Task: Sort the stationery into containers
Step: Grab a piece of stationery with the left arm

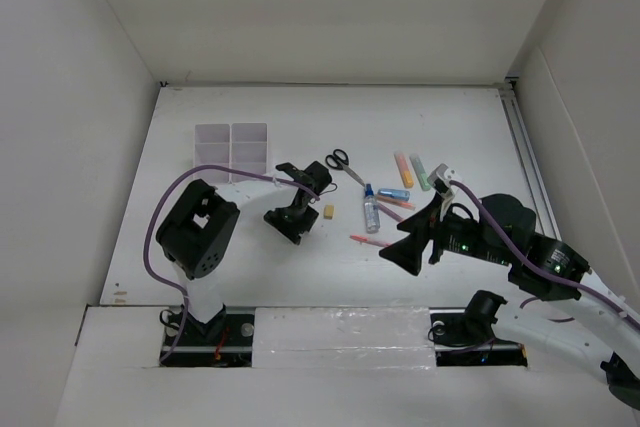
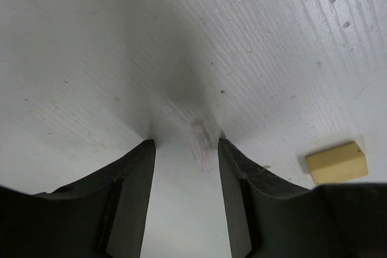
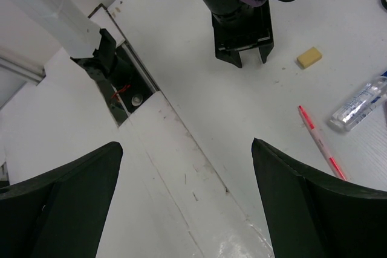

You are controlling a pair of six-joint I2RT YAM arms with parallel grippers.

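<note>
The white six-compartment organizer (image 1: pixel 232 152) stands at the back left. Black-handled scissors (image 1: pixel 340 162), orange (image 1: pixel 403 169), green (image 1: pixel 420 172) and blue (image 1: pixel 393 193) markers, the blue-capped bottle (image 1: pixel 371 209) and red-pink pens (image 1: pixel 372 241) lie mid-table. My left gripper (image 1: pixel 290 225) is open, its tips on the table (image 2: pixel 184 143), around a small clear pinkish tube (image 2: pixel 204 146) close to the right finger. The yellow eraser (image 2: pixel 336 162) lies just right of it. My right gripper (image 1: pixel 400 253) is wide open and empty (image 3: pixel 187 149), high above the table.
White walls enclose the table on three sides. A metal rail (image 1: pixel 525 147) runs along the right edge. The taped front edge strip (image 3: pixel 181 167) lies under my right gripper. The left arm's purple cable (image 1: pixel 165 207) loops beside its base.
</note>
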